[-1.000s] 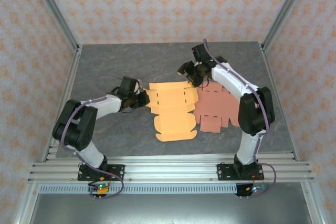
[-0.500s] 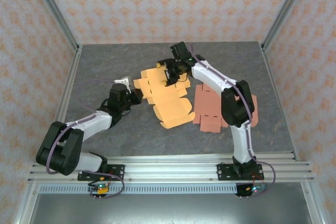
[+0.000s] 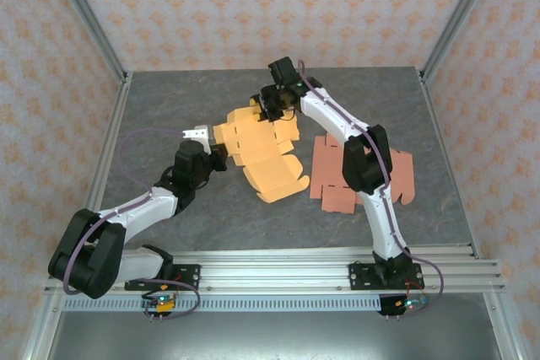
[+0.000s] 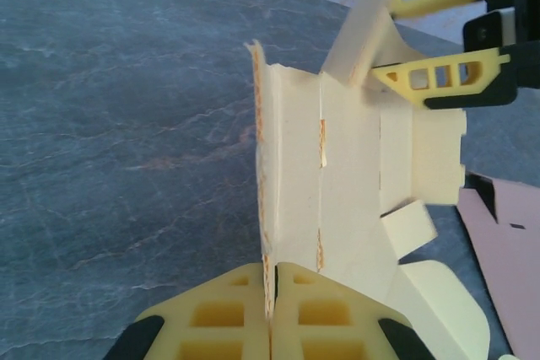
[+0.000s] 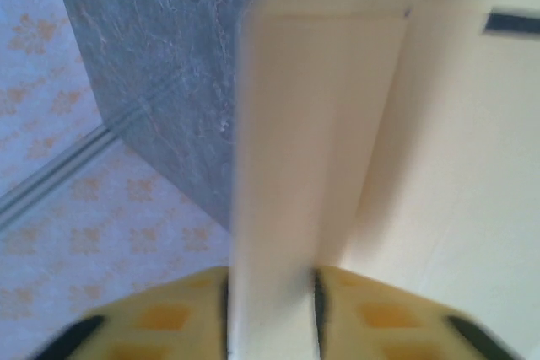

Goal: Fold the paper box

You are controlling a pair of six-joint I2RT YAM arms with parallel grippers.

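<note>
- Paper box [image 3: 261,153], yellow, partly folded, at the middle of the table [image 3: 169,107], just left of a flat pink blank [image 3: 342,179].
- Near-left edge clenched tight in the left gripper [image 4: 270,284].
- Far flap, raised, between the still-closing right gripper [image 5: 270,288] fingers.

Orange box blank [image 3: 263,156]: die-cut card, not yet a box, with creases and slots visible. It sits near table centre, skewed, its long axis running roughly 11 to 5 o'clock. The panel along its 9 o'clock edge is bent up off the surface, and a flap at the 12 o'clock end stands raised. The rounded flap at the 5 o'clock end lies flat.

Pink box blank [image 3: 337,181]: fully flat, at 3 o'clock of the orange one and just beside it. Contact between the two cannot be told.
</note>
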